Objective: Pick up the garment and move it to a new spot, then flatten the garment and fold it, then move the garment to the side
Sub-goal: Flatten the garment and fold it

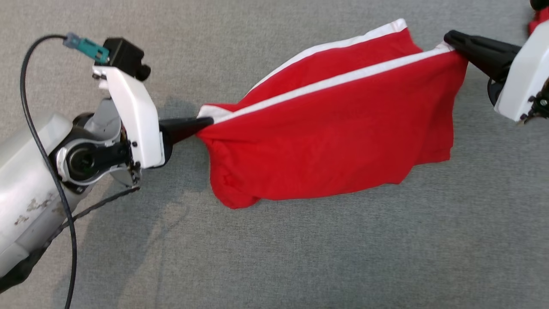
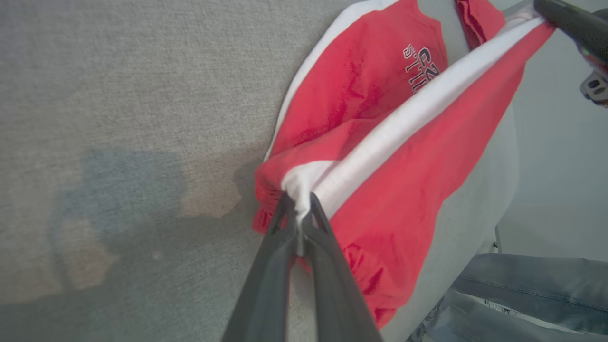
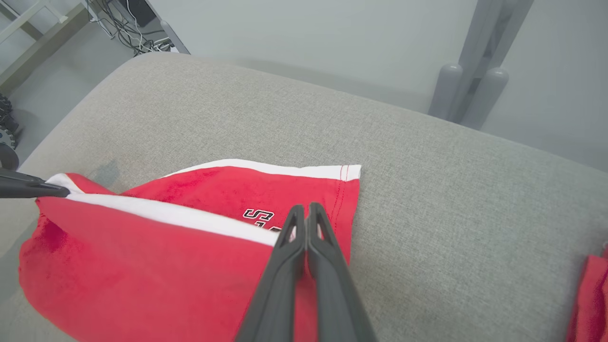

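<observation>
The garment (image 1: 334, 128) is red shorts with white side stripes, stretched between my two grippers above the grey cushion (image 1: 300, 257). My left gripper (image 1: 206, 122) is shut on the white-striped corner at the garment's left end; the left wrist view shows its fingertips (image 2: 298, 209) pinching the white band of the garment (image 2: 403, 180). My right gripper (image 1: 450, 40) is shut on the striped edge at the upper right. In the right wrist view that gripper (image 3: 303, 216) pinches the garment (image 3: 142, 266) near black lettering (image 3: 259, 216). The lower red part sags to the cushion.
The grey fabric cushion (image 3: 451, 190) spreads wide on all sides of the garment. Another red cloth (image 3: 591, 299) lies at its right edge. Jeans (image 2: 532, 294) lie beyond the cushion's edge in the left wrist view. A grey metal frame (image 3: 475, 71) stands behind the cushion.
</observation>
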Robot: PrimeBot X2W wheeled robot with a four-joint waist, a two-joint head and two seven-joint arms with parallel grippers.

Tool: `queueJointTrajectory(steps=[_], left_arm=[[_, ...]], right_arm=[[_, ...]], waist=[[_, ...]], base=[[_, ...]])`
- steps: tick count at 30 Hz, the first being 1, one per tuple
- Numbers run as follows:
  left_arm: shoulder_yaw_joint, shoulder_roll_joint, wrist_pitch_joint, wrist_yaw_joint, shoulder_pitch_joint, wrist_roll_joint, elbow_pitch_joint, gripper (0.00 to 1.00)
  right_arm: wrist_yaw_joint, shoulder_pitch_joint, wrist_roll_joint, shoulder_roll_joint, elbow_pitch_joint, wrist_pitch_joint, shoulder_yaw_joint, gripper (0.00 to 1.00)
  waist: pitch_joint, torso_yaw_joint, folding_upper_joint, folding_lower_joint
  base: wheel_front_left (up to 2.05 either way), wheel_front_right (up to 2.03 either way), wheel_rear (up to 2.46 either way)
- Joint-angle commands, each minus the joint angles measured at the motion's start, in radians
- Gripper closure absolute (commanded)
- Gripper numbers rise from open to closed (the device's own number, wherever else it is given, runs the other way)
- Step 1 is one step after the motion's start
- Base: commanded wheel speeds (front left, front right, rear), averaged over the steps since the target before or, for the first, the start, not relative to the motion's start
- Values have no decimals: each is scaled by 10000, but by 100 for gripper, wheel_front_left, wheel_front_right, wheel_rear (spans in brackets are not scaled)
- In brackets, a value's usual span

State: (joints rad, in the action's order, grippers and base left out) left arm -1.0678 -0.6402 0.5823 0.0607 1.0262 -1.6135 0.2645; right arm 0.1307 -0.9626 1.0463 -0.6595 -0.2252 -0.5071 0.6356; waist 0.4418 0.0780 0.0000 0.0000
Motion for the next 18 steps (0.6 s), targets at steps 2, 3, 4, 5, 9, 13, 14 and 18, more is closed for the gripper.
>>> queueJointTrajectory(steps=[2,3,4,5,9,13,14,18], left_arm=[[101,220,55,11,362,14,247,100],[122,297,44,8,476,27,339,100],[159,390,45,14,595,53,441,100],[171,478,60,22,707,77,535,100],[207,823,122,99,1101,175,867,100],[147,1080,252,152,1378,262,1218,100],[137,1157,285,146,1425,285,1296,100],[162,1477,367,198,1670,270,1711,100]], right_arm=[[5,-589,25,22,-424,254,404,100],[5,-802,56,24,-583,352,549,100],[5,-1035,73,33,-724,458,736,100],[5,-1240,98,43,-853,592,880,100],[5,-2078,143,24,-1403,1273,1569,100],[6,-2639,328,42,-1939,2001,2360,100],[5,-2792,347,23,-2077,2203,2531,100],[5,-3408,501,56,-2795,3155,3346,100]], waist=[[361,247,0,0],[450,296,0,0],[540,345,0,0],[628,396,0,0],[925,592,0,0],[1044,807,0,0],[1062,858,0,0],[1196,1051,0,0]], base=[[0,0,0],[0,0,0],[0,0,0],[0,0,0],[0,0,0],[0,0,0],[0,0,0],[0,0,0]])
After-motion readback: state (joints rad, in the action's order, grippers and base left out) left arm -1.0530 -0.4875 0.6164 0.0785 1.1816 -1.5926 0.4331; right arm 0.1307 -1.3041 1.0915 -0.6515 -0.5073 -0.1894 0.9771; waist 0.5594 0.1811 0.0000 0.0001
